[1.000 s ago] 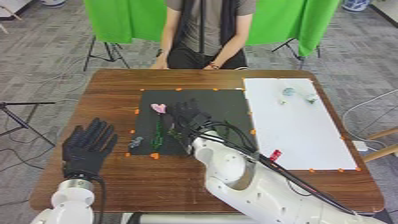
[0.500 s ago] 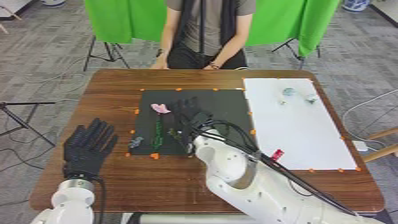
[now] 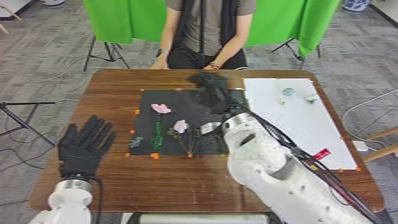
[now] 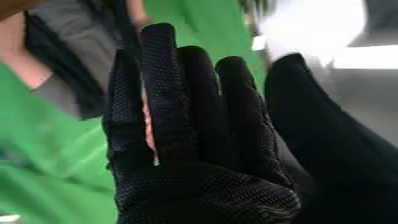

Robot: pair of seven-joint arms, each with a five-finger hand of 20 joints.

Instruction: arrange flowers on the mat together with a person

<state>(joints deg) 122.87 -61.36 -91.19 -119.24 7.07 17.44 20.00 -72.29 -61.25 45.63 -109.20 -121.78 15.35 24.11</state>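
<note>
On the dark mat (image 3: 178, 148) in the head view lie a pink flower (image 3: 160, 108) with a green stem, a pale pink-white flower (image 3: 180, 126) with thin stems beside it, and a small grey-blue flower (image 3: 136, 142) near the mat's left edge. My right hand (image 3: 211, 90) is over the mat's far right corner, beyond the flowers, and holds nothing. In the right wrist view the right hand (image 4: 200, 135) has straight fingers, its thumb apart. My left hand (image 3: 83, 147) rests flat and open over the table, left of the mat.
A white sheet (image 3: 302, 132) lies right of the mat, with small pale flowers (image 3: 311, 98) near its far end. A red tag (image 3: 322, 154) is beside the right arm. A person sits at the brown table's (image 3: 115, 185) far edge.
My right hand has moved away from the mat's middle toward the far edge, rising and uncovering the pale pink-white flower. The left hand has shifted slightly.
</note>
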